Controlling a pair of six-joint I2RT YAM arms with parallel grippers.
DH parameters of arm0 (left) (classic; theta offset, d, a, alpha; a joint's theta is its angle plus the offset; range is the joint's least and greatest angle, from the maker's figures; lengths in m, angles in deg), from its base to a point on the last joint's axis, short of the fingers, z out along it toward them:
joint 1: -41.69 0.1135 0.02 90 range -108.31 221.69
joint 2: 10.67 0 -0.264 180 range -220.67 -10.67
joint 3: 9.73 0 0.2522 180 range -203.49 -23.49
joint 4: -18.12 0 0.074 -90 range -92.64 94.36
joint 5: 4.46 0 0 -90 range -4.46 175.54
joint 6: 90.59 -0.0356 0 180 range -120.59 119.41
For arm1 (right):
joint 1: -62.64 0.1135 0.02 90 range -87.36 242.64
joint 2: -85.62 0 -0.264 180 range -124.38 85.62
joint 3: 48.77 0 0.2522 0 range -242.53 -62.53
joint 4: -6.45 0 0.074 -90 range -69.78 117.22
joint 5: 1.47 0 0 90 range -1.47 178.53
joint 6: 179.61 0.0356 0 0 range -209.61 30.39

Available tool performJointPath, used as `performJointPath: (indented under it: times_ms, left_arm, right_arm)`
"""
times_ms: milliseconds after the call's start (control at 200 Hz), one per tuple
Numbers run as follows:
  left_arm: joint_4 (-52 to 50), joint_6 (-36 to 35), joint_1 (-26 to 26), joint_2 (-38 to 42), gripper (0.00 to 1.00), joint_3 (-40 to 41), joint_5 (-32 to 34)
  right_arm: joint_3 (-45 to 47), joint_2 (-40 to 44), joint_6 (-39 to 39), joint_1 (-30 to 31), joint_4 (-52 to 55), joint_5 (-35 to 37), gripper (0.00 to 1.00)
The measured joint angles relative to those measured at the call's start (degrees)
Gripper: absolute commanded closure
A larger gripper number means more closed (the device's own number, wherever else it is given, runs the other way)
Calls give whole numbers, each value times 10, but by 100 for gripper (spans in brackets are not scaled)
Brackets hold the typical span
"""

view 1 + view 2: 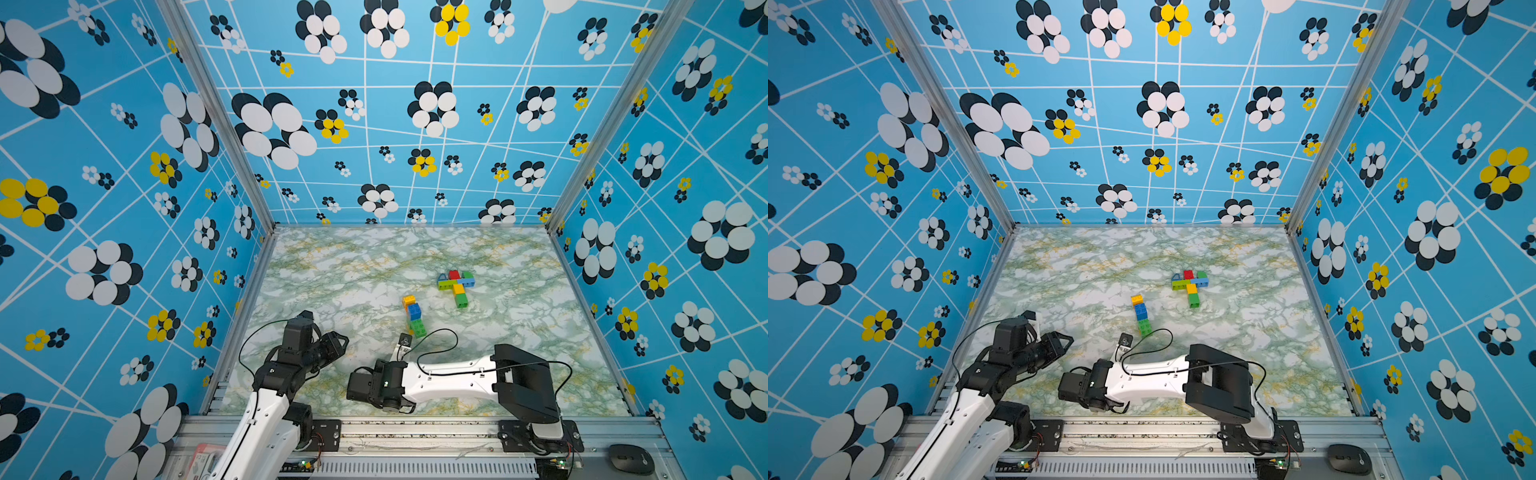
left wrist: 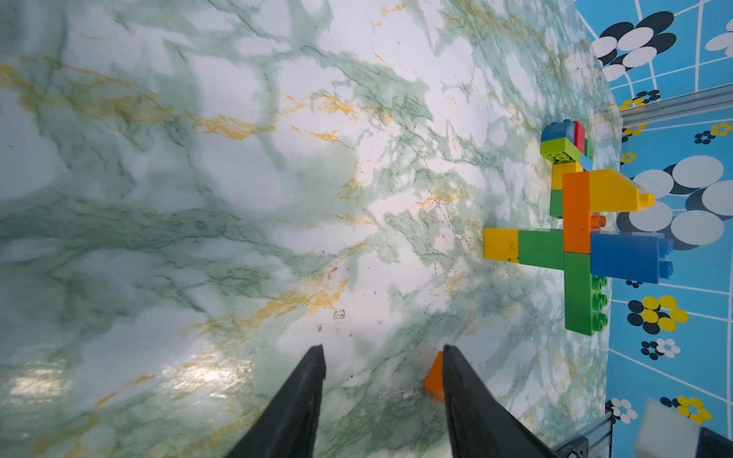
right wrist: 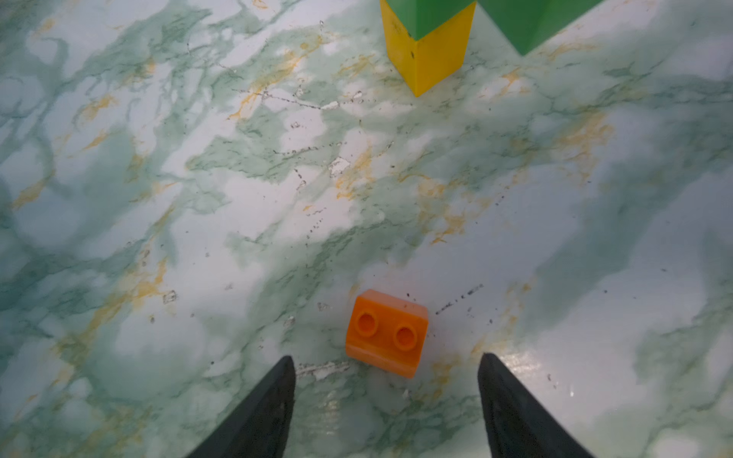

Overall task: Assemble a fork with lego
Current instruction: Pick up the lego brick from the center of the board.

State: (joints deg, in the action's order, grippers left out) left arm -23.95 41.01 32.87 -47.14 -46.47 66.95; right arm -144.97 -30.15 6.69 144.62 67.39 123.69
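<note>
**A:** How do the tools stand?

**B:** The left tool (image 2: 382, 351) has its jaws partly apart with nothing between them and mostly bare worktop (image 2: 198, 238) ahead of its tips. The right tool (image 3: 386, 359) has its jaws set wider, and it grips nothing either.

**A:** And the lego?

**B:** A loose orange brick (image 3: 386, 333), two studs showing, lies just ahead of the right tool's tips. It is in line with the gap between them and touches neither finger. Farther out past that brick is the near lego build (image 1: 413, 316), yellow, blue and green bricks joined and standing upright. Its yellow end shows in the right wrist view. Beyond it, and apart from it, lies the far lego build (image 1: 457, 286), T-shaped with red, blue and green along its crossbar.

**A:** Any edges close by?

**B:** Both builds sit well in from the walls (image 1: 124, 208), with open worktop on every side of them. The front rail (image 1: 415, 428) runs behind both tools. The arms lie low near that front edge, close to each other, with a strip of bare worktop between them.
</note>
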Motion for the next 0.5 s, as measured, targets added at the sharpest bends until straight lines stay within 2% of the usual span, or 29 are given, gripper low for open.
performJointPath:
  times_ms: [500]
  left_arm:
    - [0, -3, 2, -14, 49, 0, 0]
  right_arm:
    - [-46, -42, 19, -21, 35, -23, 45]
